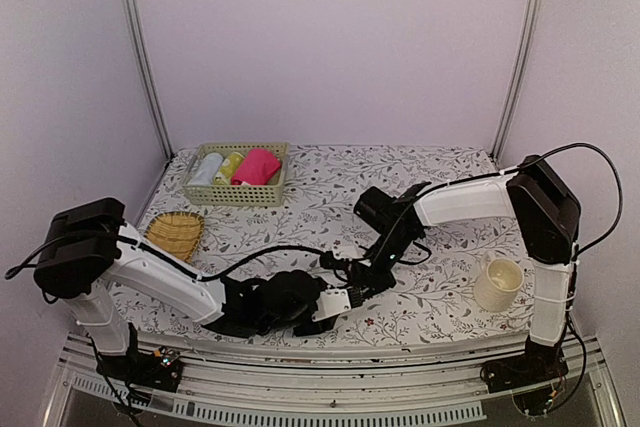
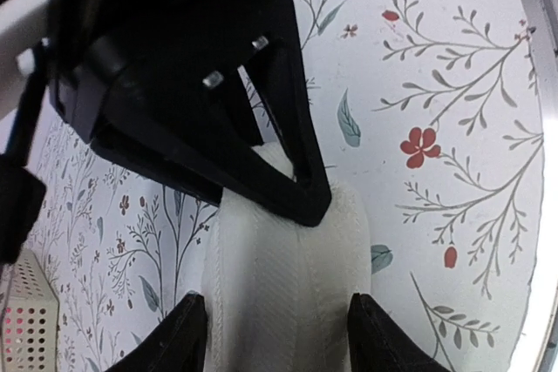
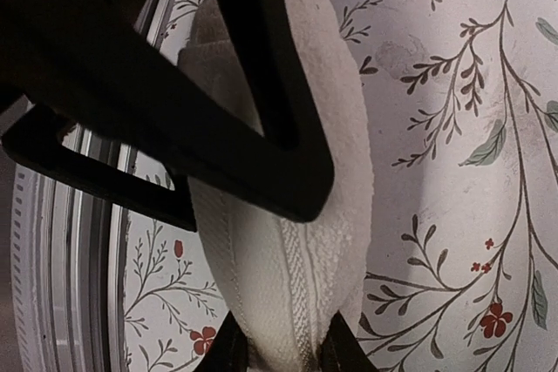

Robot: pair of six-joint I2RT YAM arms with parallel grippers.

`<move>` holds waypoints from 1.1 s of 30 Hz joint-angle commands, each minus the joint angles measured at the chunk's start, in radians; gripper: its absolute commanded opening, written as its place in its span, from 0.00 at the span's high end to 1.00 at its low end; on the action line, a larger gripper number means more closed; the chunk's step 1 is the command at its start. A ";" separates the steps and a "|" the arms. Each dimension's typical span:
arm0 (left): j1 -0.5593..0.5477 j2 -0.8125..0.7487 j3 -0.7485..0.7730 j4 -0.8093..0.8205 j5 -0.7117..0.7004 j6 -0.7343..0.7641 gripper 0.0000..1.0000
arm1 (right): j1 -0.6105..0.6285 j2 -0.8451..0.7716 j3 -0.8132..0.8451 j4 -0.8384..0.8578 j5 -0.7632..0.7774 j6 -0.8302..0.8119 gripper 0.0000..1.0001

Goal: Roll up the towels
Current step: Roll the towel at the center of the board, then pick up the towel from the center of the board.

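From the overhead camera I see the table [image 1: 450, 172], covered in a floral print, filling the middle of the view. The left arm [image 1: 160, 277] sweeps in from 8 o'clock and the right arm [image 1: 470, 202] folds in from 3 o'clock. They meet near the front edge at 6 o'clock.

At 11 o'clock sits a pale basket [image 1: 240, 197] holding the pink towel [image 1: 258, 165], rolled, beside two lighter rolls that I cannot identify. A woven mat [image 1: 175, 232] lies at 9 o'clock, close to the basket. A cream mug [image 1: 497, 284] stands upright at 4 o'clock, near the right arm's base.

The cream towel [image 1: 335, 304] is at 6 o'clock, lying on the table as a fat roll between the two grippers.

On my left wrist feed the cream towel [image 2: 288, 294] runs up from 6 o'clock. The left gripper [image 2: 279, 337] straddles it with a finger at each flank, part open, so it is not yet clamped on the roll. The other arm's black fingers come in from 11 o'clock and touch the far end of the roll.

On the right wrist feed the right gripper [image 3: 288, 350] at 6 o'clock pinches the roll's near end. The cloth narrows between the two tips there, so it is gripping the towel.
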 commanded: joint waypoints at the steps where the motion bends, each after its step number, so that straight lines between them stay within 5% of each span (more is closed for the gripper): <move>1: -0.013 0.086 0.076 -0.073 -0.064 0.096 0.43 | 0.003 0.041 -0.001 -0.091 -0.002 0.019 0.86; 10: -0.011 0.202 0.168 -0.203 -0.136 0.092 0.60 | -0.007 0.019 0.000 -0.088 -0.029 0.031 0.82; 14: -0.003 0.228 0.172 -0.218 -0.141 0.082 0.76 | -0.038 -0.068 -0.015 -0.134 -0.081 0.021 0.58; 20: 0.049 0.101 0.164 -0.197 -0.122 0.051 0.81 | -0.180 -0.278 -0.030 -0.251 -0.188 -0.017 0.45; 28: 0.288 -0.083 0.324 -0.291 0.017 -0.086 0.83 | -0.462 -0.485 -0.217 -0.028 -0.212 0.103 0.43; 33: 0.470 -0.068 0.515 -0.358 0.035 -0.183 0.84 | -0.516 -0.503 -0.278 0.045 -0.194 0.136 0.43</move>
